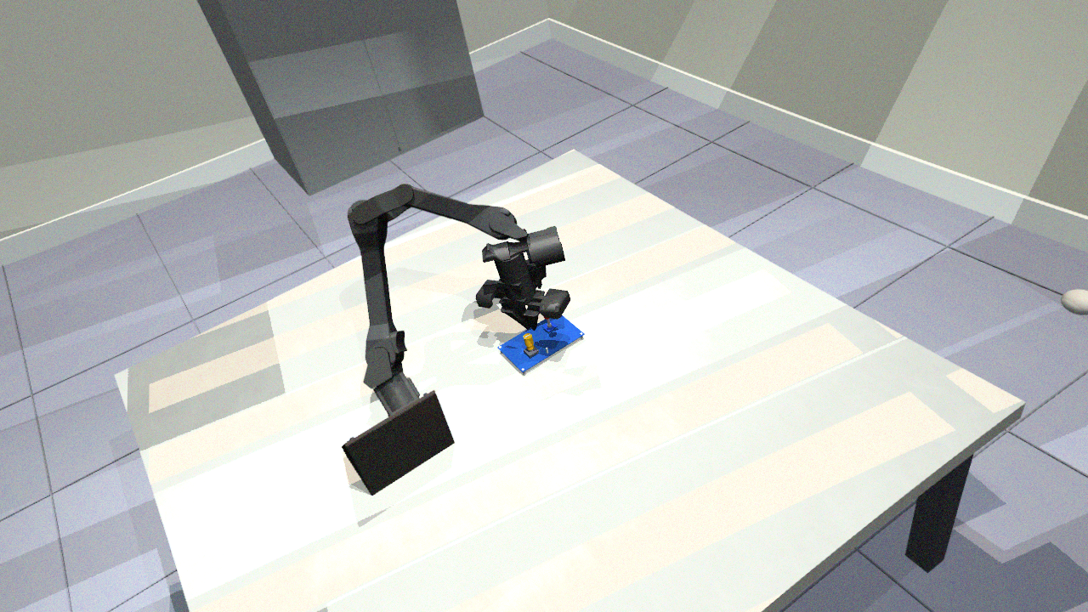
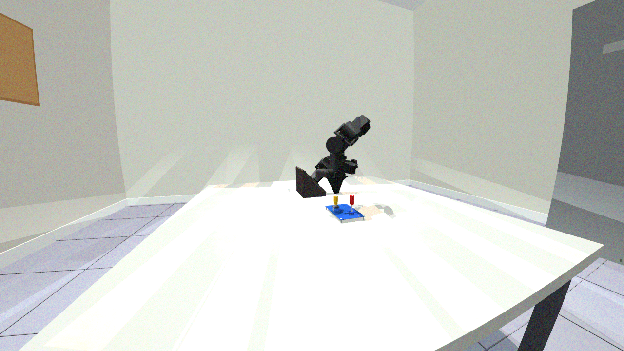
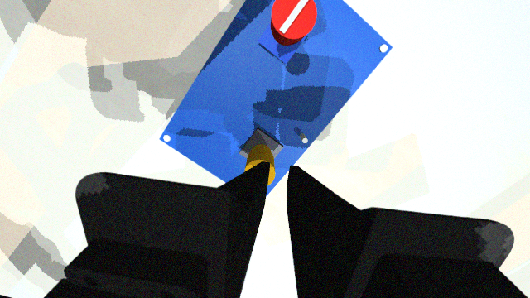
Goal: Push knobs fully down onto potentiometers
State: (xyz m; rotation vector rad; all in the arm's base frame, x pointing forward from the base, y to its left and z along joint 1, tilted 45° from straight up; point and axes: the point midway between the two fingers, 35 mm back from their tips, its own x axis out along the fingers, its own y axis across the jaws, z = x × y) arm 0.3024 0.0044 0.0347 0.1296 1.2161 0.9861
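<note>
A blue circuit board [image 1: 566,332] [image 2: 349,217] [image 3: 232,103] stands on the white table. A yellow knob [image 1: 527,342] [image 2: 335,200] [image 3: 260,155] sits low, pushed down against a grey potentiometer [image 3: 261,142] at the board's near end. A red knob [image 1: 548,324] [image 2: 351,199] [image 3: 293,18] with a white slot stands tall at the other end. My gripper [image 1: 535,315] [image 2: 337,190] [image 3: 278,172] points down, its tips a little above the yellow knob and touching nothing. Its fingers are nearly together, with only a narrow gap and nothing between them. The left fingertip hides part of the yellow knob in the wrist view.
The arm's dark base plate [image 1: 399,441] [image 2: 307,183] stands on the table behind the board. A grey cabinet [image 1: 357,76] stands on the floor beyond the table. A small white object [image 1: 1074,299] lies on the floor at the right.
</note>
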